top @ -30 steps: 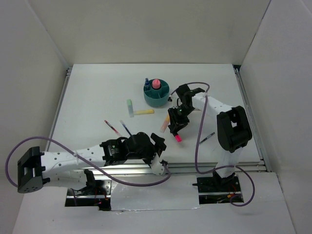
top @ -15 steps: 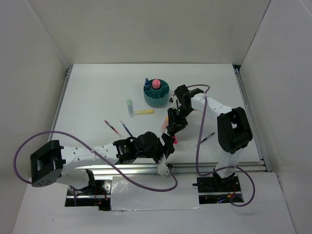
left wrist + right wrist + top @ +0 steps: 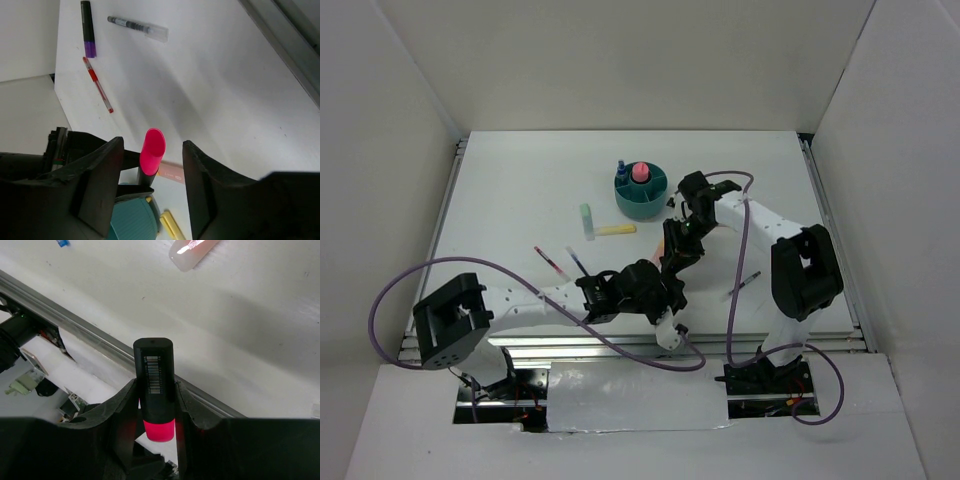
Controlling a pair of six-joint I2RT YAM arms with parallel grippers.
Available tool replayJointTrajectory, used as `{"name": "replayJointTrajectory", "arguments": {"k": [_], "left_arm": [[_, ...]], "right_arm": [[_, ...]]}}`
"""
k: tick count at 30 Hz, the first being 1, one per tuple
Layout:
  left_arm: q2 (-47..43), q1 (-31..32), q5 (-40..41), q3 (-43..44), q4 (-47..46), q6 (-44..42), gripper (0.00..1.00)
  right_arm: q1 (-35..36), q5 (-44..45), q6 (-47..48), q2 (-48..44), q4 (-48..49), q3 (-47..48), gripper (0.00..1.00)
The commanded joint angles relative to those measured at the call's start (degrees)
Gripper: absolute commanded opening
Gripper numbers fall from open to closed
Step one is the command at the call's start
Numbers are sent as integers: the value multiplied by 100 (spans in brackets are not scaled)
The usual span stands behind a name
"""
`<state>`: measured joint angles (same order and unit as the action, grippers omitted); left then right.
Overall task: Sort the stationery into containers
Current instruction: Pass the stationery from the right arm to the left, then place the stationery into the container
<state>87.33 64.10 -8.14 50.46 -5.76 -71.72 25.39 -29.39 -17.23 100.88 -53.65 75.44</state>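
Table (image 3: pixel 510 190) bears organizer (image 3: pixel 638 209), markers (image 3: pixel 615 229), seemingly pens (image 3: pixel 550 262).

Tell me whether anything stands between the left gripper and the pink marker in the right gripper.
Nothing visible does. The cap of the pink marker sits in the gap between the open fingers of the left gripper, with free space on either side. The right gripper clamps only its black body.
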Motion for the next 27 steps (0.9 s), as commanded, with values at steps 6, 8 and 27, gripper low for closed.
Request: {"name": "replayJointTrajectory", "arguments": {"k": [6, 8, 27], "left_arm": [[293, -196, -21, 210, -312, -61, 43], [320, -213, 23, 210, -408, -61, 38], [-700, 393, -127, 1166, 743, 2009, 0]], "right_arm": [[63, -208, -96, -279, -181, 103, 0], [63, -217, -105, -271, -164, 68, 0], [-1156, -797, 1380, -280, -928, 1753, 91]]}}
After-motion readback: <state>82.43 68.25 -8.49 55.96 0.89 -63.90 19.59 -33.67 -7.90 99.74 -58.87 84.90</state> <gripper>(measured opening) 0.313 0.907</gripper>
